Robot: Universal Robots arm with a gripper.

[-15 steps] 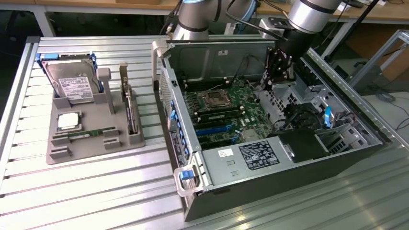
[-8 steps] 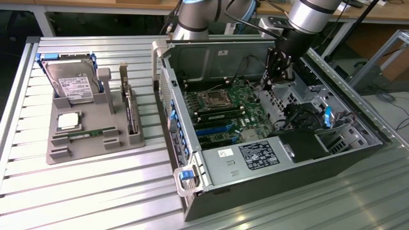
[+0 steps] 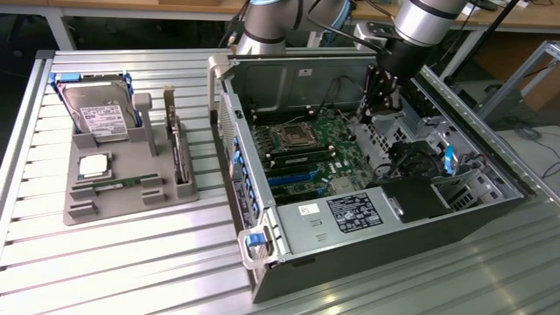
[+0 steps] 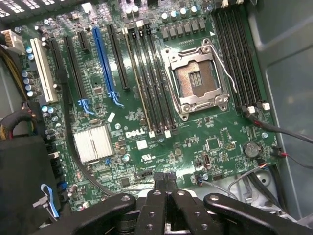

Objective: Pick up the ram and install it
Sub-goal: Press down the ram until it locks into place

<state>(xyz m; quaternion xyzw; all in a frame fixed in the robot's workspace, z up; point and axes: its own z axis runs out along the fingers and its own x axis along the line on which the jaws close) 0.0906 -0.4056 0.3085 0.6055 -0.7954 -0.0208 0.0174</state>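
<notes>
Ram (image 3: 117, 184) lies flat in the grey tray (image 3: 131, 203) on the table (image 3: 131, 262), at the exterior view's left, long axis running left to right, not yet picked up. My end effector (image 3: 378, 108), fingers together and holding nothing, hangs inside the open computer case (image 3: 394, 230) above the motherboard (image 4: 195, 142), well apart from it. Nothing installed, as I judge.

A tray (image 3: 131, 197) is sitting on the table (image 3: 105, 262), near the exterior view's left edge. The ram (image 3: 118, 184) is lying in it. The computer case (image 3: 368, 223) is sitting just beside the tray.
</notes>
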